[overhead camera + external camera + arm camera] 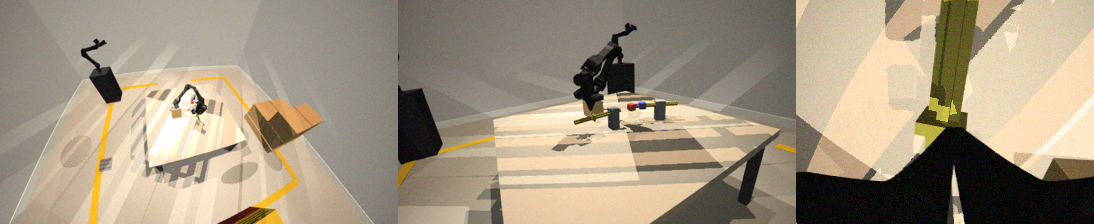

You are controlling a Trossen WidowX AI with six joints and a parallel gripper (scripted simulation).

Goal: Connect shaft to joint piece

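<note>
My gripper (591, 109) (953, 134) is shut, with nothing between its fingertips. The tips are at the collar (594, 117) (942, 118) on the yellow second shaft (580, 121) (954, 55); whether they touch it I cannot tell. This shaft passes through its grey block (613, 119). The red joint piece (631, 107) (192, 101) sits on the blue piece (642, 105) at the end of the first shaft (672, 103), held by the other grey block (659, 111). A gap shows between the red piece and the second shaft's end. The red opening's exact direction is too small to tell.
A tan board (176, 113) (599, 107) stands near the arm's base, behind my gripper in the exterior view. The table (165, 145) (596, 204) carries striped shadows. Cardboard boxes (290, 115) and a black pedestal (106, 85) with another arm stand away from the table.
</note>
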